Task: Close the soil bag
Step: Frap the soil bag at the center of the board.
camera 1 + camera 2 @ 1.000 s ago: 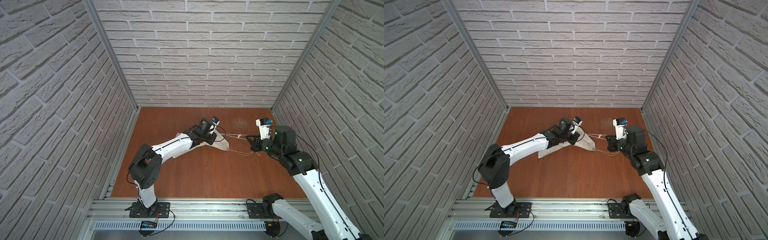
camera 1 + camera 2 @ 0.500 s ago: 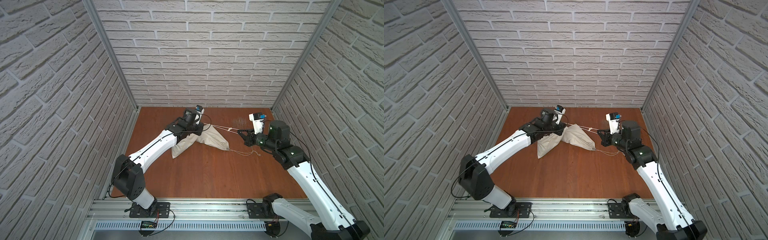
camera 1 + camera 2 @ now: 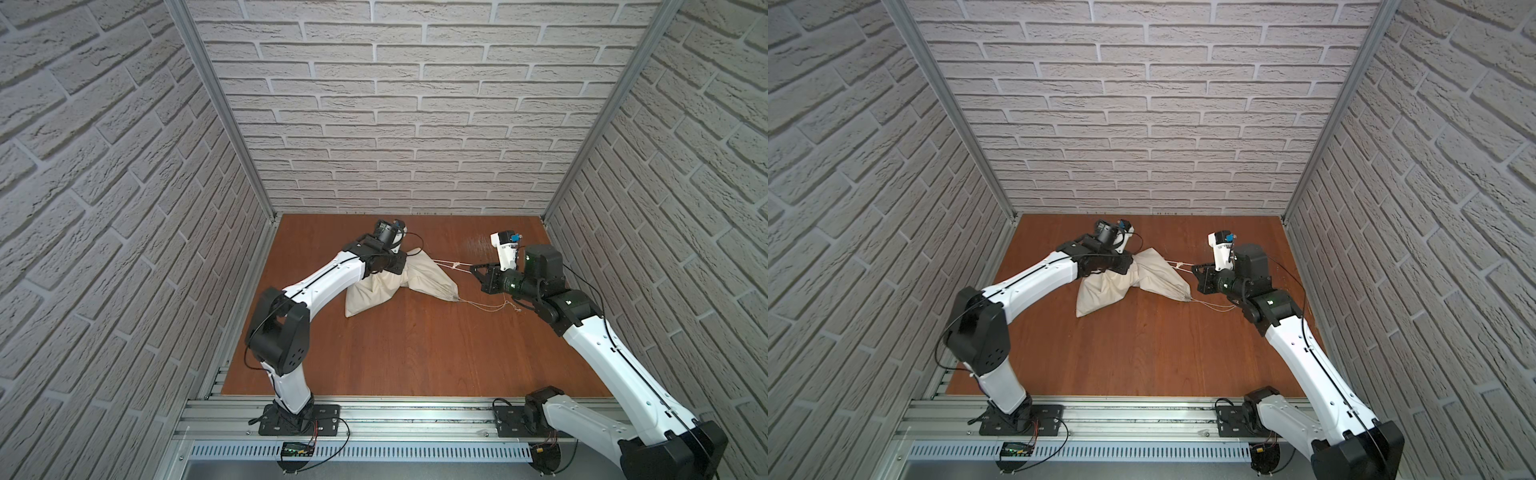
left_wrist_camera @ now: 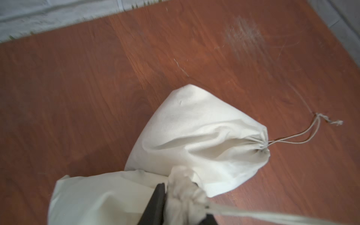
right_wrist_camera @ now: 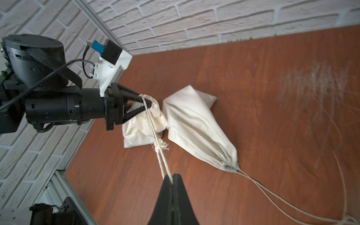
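— Two grippers are working here; what are they holding?

— On the right gripper the fingers are pressing together on the two cords, with the frayed knot sitting between them and the soil bag. On the left gripper they are pinching the bunched neck of that bag.

— Where is the bag lying?

— It is resting on the table toward the back, right beside a second sack that is lying already cinched.

— So what is remaining?

— The cords are stretching straight between the grippers and the mouth is looking gathered shut, so I am judging the closing nearly done: perhaps a last tug, then letting go.
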`<state>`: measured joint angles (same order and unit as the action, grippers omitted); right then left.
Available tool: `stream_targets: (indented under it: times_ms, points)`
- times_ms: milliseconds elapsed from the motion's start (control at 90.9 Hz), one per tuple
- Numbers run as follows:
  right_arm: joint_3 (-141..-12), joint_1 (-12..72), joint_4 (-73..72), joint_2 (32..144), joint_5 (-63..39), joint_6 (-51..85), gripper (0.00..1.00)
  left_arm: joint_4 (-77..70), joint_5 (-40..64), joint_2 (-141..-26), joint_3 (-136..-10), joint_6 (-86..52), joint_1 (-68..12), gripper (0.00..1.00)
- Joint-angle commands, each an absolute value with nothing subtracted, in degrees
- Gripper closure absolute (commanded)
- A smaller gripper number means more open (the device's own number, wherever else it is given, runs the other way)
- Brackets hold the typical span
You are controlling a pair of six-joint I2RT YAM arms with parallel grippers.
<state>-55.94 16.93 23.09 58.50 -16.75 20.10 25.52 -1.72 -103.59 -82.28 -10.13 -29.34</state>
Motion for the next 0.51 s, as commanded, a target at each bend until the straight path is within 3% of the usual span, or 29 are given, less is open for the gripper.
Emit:
stream_targets:
  times_ms: [0,242,495]
  points:
    - [-58.2,8.5,26.4,50.2,0.8,21.3,0.97,40.5,-38.8,-112.1,-80.2,-15.6,-20.1,0.72]
    - [-58.1,3.4,29.4,47.0,1.7,20.7,0.97,39.6,-37.3,-113.3,-79.4,-15.8,-20.0,0.66]
    - [-56.3,1.7,28.2,48.0,-3.1,21.8,0.97,40.6,-42.1,-104.9,-74.1,-16.6,-14.3,0.66]
